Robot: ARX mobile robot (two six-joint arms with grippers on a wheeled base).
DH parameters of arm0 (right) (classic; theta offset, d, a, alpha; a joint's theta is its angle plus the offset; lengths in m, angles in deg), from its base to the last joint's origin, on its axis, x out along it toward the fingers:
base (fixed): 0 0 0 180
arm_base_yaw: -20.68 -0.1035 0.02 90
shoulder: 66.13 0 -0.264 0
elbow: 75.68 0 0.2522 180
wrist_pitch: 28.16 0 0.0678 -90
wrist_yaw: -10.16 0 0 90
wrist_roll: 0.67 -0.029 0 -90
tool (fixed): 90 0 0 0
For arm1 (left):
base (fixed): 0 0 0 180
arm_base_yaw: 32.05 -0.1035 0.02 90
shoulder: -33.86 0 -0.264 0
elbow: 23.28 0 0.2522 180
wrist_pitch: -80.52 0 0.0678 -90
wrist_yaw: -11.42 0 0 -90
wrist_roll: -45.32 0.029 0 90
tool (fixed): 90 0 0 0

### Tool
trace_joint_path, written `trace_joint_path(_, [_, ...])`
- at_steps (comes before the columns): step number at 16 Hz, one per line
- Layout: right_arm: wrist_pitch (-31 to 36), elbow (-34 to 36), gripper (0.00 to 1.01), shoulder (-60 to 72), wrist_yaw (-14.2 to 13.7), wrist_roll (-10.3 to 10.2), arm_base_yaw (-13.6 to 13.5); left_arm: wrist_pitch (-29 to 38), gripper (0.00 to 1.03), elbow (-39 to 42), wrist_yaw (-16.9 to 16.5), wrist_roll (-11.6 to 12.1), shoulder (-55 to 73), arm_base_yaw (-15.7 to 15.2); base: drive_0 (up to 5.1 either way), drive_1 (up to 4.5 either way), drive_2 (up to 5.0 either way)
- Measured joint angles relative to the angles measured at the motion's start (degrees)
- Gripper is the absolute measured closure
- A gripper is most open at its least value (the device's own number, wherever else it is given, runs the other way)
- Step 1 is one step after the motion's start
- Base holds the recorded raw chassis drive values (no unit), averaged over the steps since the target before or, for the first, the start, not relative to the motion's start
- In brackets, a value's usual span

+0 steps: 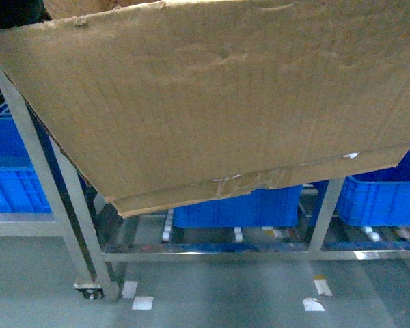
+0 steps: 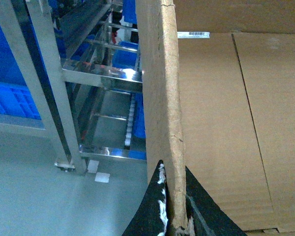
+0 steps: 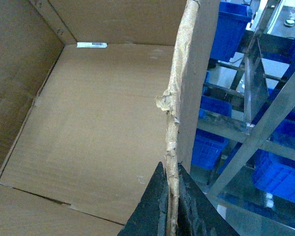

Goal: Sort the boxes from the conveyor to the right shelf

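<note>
A large brown cardboard box [image 1: 212, 102] hangs tilted in the air and fills the upper head view, with wrinkled tape along its bottom seam. My left gripper [image 2: 176, 209] is shut on the box's left wall [image 2: 160, 98], one black finger on each side. My right gripper [image 3: 172, 206] is shut on the ragged right wall [image 3: 179, 98], and the empty box floor [image 3: 98, 123] shows beside it. Both grippers are hidden behind the box in the head view. The right shelf [image 1: 212, 256], a steel rack with white roller wheels [image 1: 167, 232], stands below and beyond the box. The conveyor is out of view.
Blue plastic crates [image 1: 239, 205] [image 1: 386, 195] sit on the rack's lower level, and another crate [image 1: 10, 171] is at far left. Steel uprights [image 1: 37, 171] stand at the left. White tape marks [image 1: 142, 302] lie on the grey floor near the rack's foot.
</note>
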Motion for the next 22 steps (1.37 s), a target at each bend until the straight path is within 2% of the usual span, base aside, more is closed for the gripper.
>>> trace_joint_path(5, [-0.15,0.02,0.99,0.0,0.0,0.0,0.0,-0.15,1.01,-0.02,0.0,0.0,0.0,0.0,0.0,0.0,0.0])
trace_joint_path(11, [-0.11,0.02,0.99,-0.04,-0.02,0.0,0.0,-0.13,1.01,-0.02,0.24,0.02,-0.02,0.22,-4.1,4.15,0.2])
trace_joint_path(14, [-0.07,0.02,0.99,0.07,-0.07,0.0,-0.52,-0.28,1.01,-0.02,0.68,0.02,0.0,-0.33,-0.1,-0.1,-0.1])
trace_joint_path(17, [0.07,0.02,0.99,0.0,-0.02,0.0,-0.35,-0.15,1.01,-0.02,0.35,0.0,-0.02,-0.13,4.9,-2.48,-2.5])
trace_joint_path(22, [-0.2,0.02,0.99,-0.04,0.02,0.0,0.09,-0.11,1.01,-0.02,0.13,0.02,0.0,0.24,0.0,0.0,0.0])
